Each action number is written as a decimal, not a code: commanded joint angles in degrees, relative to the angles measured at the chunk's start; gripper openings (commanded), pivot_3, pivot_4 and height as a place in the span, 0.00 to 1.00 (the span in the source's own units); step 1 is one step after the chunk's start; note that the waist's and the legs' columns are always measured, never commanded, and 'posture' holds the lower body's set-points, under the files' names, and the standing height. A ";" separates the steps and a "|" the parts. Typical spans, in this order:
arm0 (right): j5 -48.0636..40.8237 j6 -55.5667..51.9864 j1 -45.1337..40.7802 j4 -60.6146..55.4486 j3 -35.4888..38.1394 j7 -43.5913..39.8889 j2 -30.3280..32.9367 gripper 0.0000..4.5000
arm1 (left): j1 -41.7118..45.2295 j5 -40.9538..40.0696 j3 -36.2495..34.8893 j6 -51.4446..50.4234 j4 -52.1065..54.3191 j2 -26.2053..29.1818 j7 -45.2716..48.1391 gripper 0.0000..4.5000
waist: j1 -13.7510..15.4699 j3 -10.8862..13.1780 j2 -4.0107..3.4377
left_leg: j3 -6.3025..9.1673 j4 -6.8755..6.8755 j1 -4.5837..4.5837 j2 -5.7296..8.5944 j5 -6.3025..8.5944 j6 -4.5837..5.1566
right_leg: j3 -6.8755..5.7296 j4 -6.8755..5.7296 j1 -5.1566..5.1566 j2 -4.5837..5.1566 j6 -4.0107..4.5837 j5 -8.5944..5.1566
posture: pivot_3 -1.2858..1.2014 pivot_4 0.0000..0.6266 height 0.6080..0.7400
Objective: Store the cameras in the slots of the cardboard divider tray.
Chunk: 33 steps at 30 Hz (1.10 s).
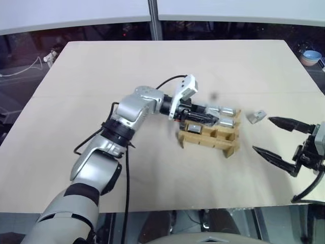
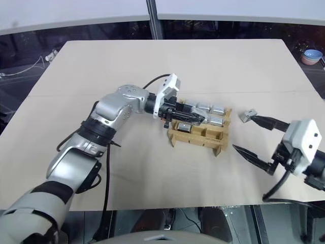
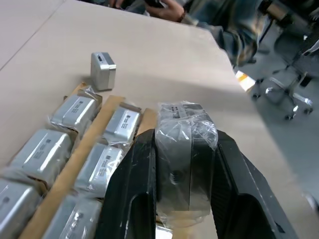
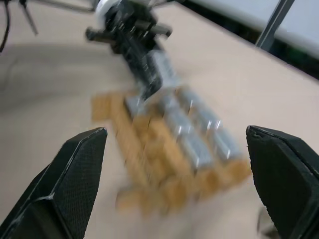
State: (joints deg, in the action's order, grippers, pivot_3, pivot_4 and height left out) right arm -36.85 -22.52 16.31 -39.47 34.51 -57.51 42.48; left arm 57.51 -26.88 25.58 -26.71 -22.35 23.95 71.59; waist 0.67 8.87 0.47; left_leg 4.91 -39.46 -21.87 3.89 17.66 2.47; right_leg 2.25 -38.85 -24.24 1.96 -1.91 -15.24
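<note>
Already clamped in the left gripper (image 3: 182,199): a plastic-wrapped silver-grey boxy camera (image 3: 185,164), poised over the tan cardboard divider tray (image 1: 210,136) directly beneath. Loose bare camera (image 1: 256,116) lay just beside the wide-open, empty right gripper (image 1: 277,137), the nearer arm.

The left arm reaches across toward the robot's right, its left gripper (image 3: 182,199) clamped tight on a plastic-wrapped camera (image 3: 180,164), while the right gripper (image 2: 256,136) hangs off to the right side, its two black fingers spread wide and holding nothing.
</note>
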 commanded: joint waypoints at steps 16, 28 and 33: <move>-0.08 5.78 8.22 -3.73 4.40 2.45 -2.03 0.99 | -1.28 16.31 0.03 7.39 -1.71 -5.55 1.92 0.17 | 0.10 0.00 0.02 | -0.02 -0.04 0.04 -0.02 0.00 0.01 | 0.03 -0.05 0.01 0.00 -0.01 0.00 | 0.52 0.24 1.00; 1.64 7.68 9.65 -3.87 3.25 3.38 -2.53 0.99 | 7.62 22.70 4.50 6.14 -6.13 -3.65 13.99 0.17 | 0.05 0.00 0.02 | -0.02 -0.05 0.05 -0.01 0.00 0.01 | 0.00 -0.07 0.02 -0.03 -0.01 0.00 | 0.52 0.24 1.00; 2.07 8.41 10.25 -4.19 2.70 3.89 -2.92 0.99 | 10.04 25.72 5.56 9.50 -10.95 -4.67 15.35 0.17 | -0.07 0.00 0.02 | -0.03 -0.05 0.07 -0.02 0.00 0.01 | 0.01 -0.08 0.03 -0.04 -0.01 0.00 | 0.52 0.24 1.00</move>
State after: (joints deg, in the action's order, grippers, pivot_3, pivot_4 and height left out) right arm -34.45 -15.32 26.43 -41.94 36.71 -54.18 39.94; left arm 66.51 -2.61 31.12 -18.64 -31.95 19.08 86.43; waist 0.60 8.87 0.49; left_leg 4.87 -39.51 -21.80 3.87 17.66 2.48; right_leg 2.27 -38.93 -24.21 1.92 -1.92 -15.24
